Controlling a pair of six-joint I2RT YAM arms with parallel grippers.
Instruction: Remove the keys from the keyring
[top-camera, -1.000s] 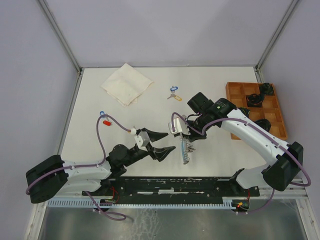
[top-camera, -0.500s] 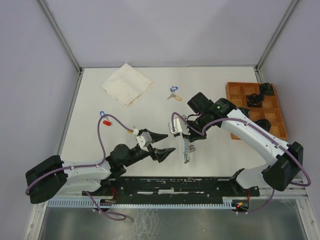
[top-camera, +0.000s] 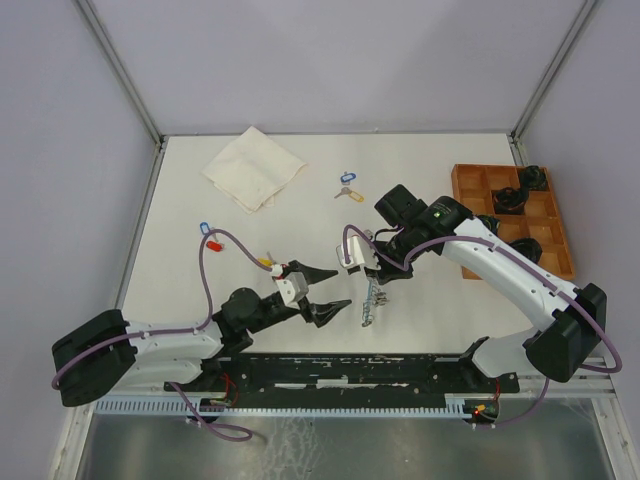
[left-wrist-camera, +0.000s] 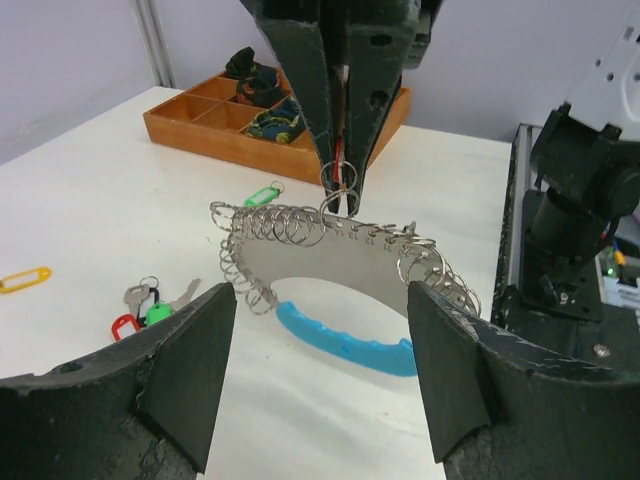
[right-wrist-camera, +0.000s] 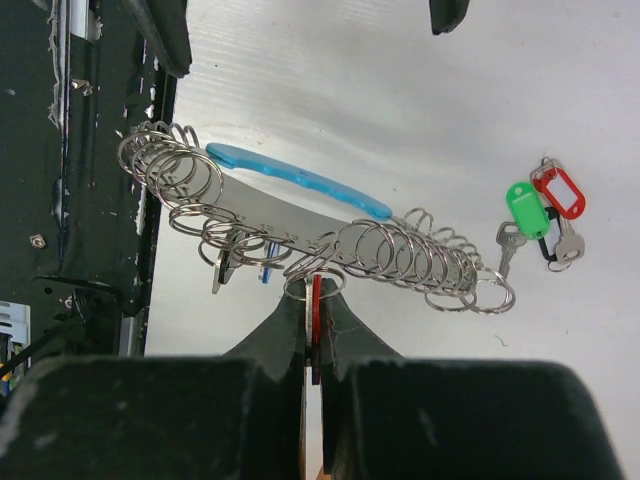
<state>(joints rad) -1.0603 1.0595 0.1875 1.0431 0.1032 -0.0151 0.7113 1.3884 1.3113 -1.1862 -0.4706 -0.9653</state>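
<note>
The keyring (top-camera: 372, 300) hangs over the near middle of the table (top-camera: 440, 310), and from the left-hand camera it shows as a grey curved strip strung with small wire rings, with a light-blue band (left-wrist-camera: 340, 340) along its lower edge. Whether that edge touches the table I cannot tell.

Far left lies a red-tagged key (top-camera: 210, 238), and behind it a folded cloth (top-camera: 253, 166). Next comes the left gripper (top-camera: 338, 288), its fingers spread wide and holding nothing, just beside the keyring's left side without touching it.

Above the keyring is the right gripper (top-camera: 375, 268), its fingers pressed together on one of the wire rings at the top of the strip, so the whole thing dangles from that pinch. A small key (right-wrist-camera: 222, 268) hangs off the strip.

Beyond it, a loose bunch of keys (right-wrist-camera: 540, 205) with green and red tags rests on the table. At the far right is a wooden tray (top-camera: 460, 172).
</note>
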